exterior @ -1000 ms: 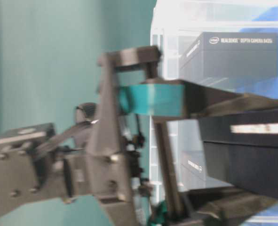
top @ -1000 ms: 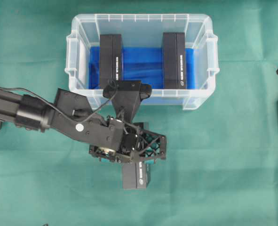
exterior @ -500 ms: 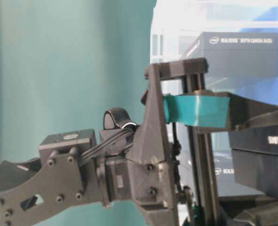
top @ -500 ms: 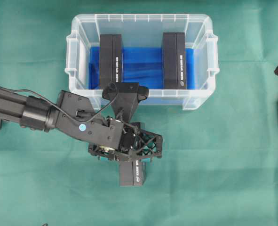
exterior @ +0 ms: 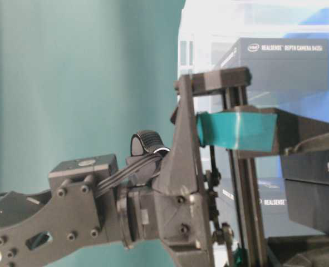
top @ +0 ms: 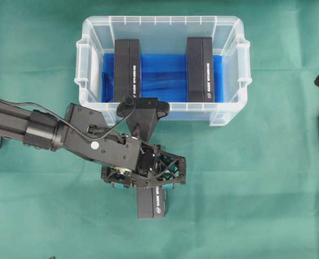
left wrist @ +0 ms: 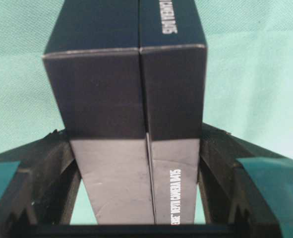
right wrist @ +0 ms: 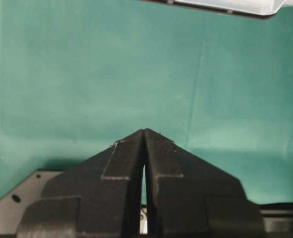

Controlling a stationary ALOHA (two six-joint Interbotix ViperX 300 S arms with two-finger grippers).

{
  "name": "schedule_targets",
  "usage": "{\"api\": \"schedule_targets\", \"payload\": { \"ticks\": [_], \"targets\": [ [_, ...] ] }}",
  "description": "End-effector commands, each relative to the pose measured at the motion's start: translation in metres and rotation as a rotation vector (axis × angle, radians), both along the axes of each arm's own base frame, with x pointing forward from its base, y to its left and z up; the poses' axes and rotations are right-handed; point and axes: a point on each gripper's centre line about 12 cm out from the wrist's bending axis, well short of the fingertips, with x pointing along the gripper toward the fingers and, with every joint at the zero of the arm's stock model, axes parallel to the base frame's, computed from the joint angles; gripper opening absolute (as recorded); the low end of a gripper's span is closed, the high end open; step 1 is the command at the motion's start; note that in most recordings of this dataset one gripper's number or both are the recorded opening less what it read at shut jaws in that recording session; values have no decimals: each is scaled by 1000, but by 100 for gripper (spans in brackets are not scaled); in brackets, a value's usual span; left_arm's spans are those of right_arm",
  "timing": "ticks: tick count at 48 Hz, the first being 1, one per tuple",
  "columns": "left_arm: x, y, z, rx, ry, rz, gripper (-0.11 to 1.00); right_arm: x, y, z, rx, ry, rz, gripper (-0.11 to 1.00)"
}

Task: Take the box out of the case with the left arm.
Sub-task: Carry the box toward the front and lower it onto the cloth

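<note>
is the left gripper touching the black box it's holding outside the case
Touching. In the left wrist view the black box sits wedged between both fingers of the left gripper, with no gap showing.

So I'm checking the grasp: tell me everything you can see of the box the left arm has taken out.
The box is a long, matte black carton, seemingly cardboard, with white print reading "DEPTH CAMERA D415" and a lengthwise seam. It sits outside the case, over the green cloth, clamped between the left gripper's fingers. Whether it touches the cloth cannot be told.
</note>
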Motion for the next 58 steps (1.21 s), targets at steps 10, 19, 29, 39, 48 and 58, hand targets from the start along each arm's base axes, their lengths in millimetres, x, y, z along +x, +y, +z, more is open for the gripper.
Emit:
{"api": "schedule_targets", "payload": {
  "ticks": [10,19,29,39,48,58],
  "targets": [
    [2,-1,22,-6,-62,-23,71,2,0,8,-1,-29,-2,0],
    [2,0,24,2,-67,-44,99,2,0,8,-1,-29,-2,0],
    [-1,4,30,1,-69,-36,98,3,0,8,-1,-28,-2,0],
    [-12,7,72,-7,-90,-23,98,2,0,8,-1,-31,-2,0],
    [-22,11,113,12,-106,-28,98,3,0,8,-1,-29,-2,0],
    [-36,17,156,34,-110,-22,98,3,0,8,-1,-29,-2,0]
  ]
}}
